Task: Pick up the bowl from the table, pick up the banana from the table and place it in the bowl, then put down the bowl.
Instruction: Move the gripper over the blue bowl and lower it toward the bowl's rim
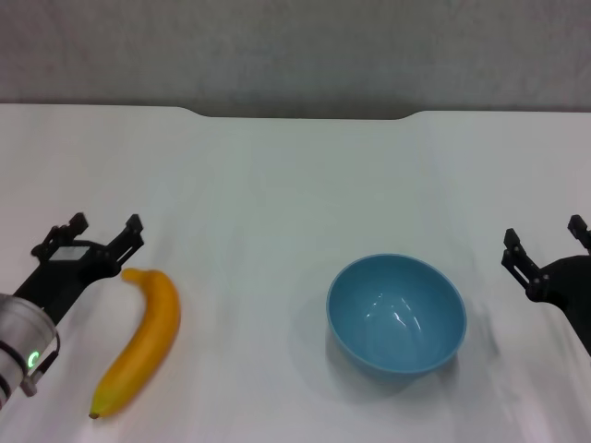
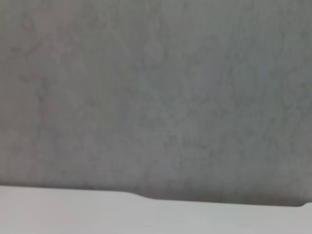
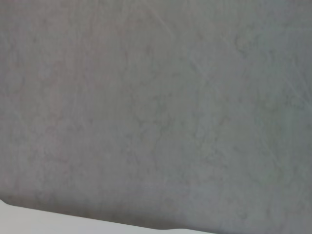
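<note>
- Starting at the fingers: our left gripper (image 1: 104,232) has its two black prongs spread apart with nothing between them, sitting at the near left of the table, just beside the top end of the banana and not touching it as far as we can tell.
- Our right gripper (image 1: 545,245) is the same deal, black fingers splayed and empty, over at the right edge, a bit apart from the bowl.
- The curved yellow-orange banana (image 1: 143,340) lies flat on the large plain white tabletop (image 1: 277,175), near left. Its long axis runs from near-left to far-right at a steep diagonal; one end points up toward the left gripper, the small dark tip points back at us.
- The round glossy light blue bowl (image 1: 397,314) sits upright right of centre, mouth up, nothing in it, well apart from the banana.
- Both wrist views only catch a grey wall (image 2: 156,97) and a sliver of table edge, so no help there.
- Progress-wise, we'd say nothing's done yet: bowl not lifted, banana not picked, all three steps are left.
</note>
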